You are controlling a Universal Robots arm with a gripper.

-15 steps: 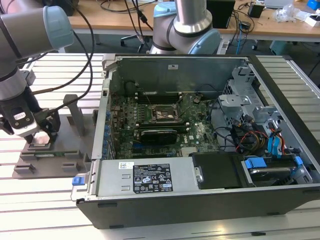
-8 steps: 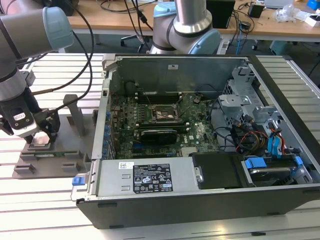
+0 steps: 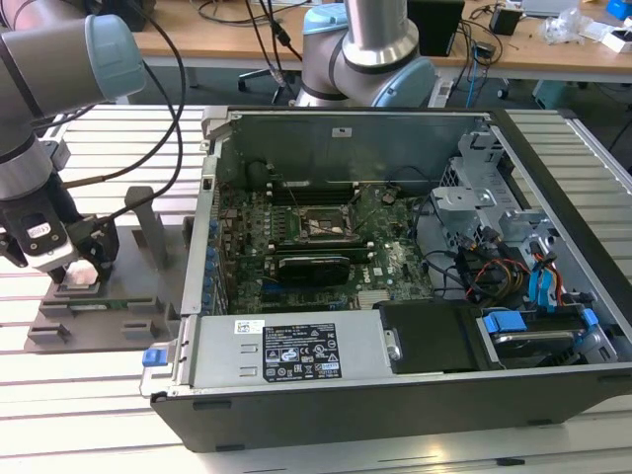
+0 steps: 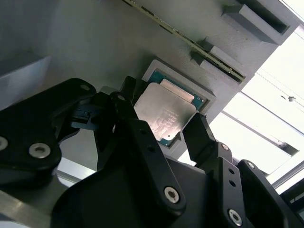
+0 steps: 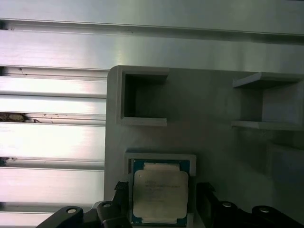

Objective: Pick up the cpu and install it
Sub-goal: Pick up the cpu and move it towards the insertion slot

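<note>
The cpu (image 5: 160,192) is a flat square chip with a silver metal top, lying in a shallow recess of a grey holder plate (image 5: 213,142). In both wrist views my gripper (image 5: 162,194) straddles it, one black fingertip (image 4: 127,95) close on one side and the other on the opposite side, open, with narrow gaps to the chip's edges. The cpu (image 4: 164,113) rests flat in its recess. In the exterior view my gripper (image 3: 77,267) hangs low over the grey holder (image 3: 99,308) at the exterior view's left, outside the computer case.
An open computer case (image 3: 296,355) lies to the exterior view's right of the holder, its motherboard socket frame (image 3: 321,225) in the middle. Cables and drive bays (image 3: 513,276) crowd its right end. Upright grey tabs (image 3: 148,232) rise from the holder. A second arm's base (image 3: 365,49) stands behind.
</note>
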